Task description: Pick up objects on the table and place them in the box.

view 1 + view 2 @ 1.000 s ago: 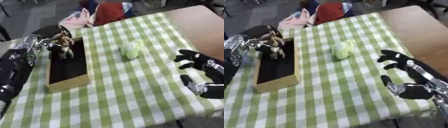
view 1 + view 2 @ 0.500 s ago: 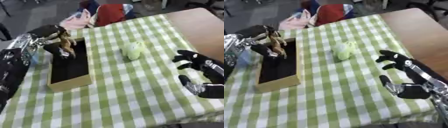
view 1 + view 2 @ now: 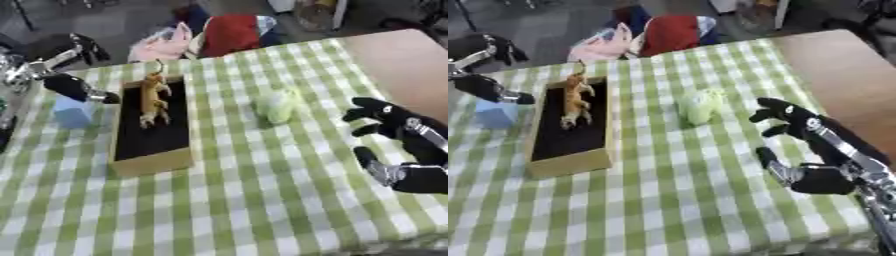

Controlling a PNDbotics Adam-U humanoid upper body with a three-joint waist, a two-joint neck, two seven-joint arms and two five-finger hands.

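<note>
The box (image 3: 153, 160), a long wooden tray with a dark inside, lies on the left half of the green checked table (image 3: 262, 200), its long sides running near to far. A brown toy animal (image 3: 153, 97) lies inside it toward the far end, stretched along the box. Just left of the box, outside its wall, a pale blue object (image 3: 72, 111) stands on the cloth. The left hand (image 3: 52, 70) is up at the far left, beside the box's far left corner and above the blue object; its fingers are spread and hold nothing. A pale green soft object (image 3: 278, 104) sits alone on the cloth right of the box, well apart from it, with bare cloth all around. The right hand (image 3: 798, 130) is raised over the right edge of the cloth, about midway along, fingers open and pointing up and left, empty. Right of the cloth bare brown tabletop (image 3: 402, 55) shows. Past the far edge lie pink and red cloth items (image 3: 210, 35). The near half of the table is open cloth.

A second ago the left hand held the brown toy over the box's far end; now the toy lies in the box and the hand has drawn back to the left. The green object and the right hand have stayed put.
</note>
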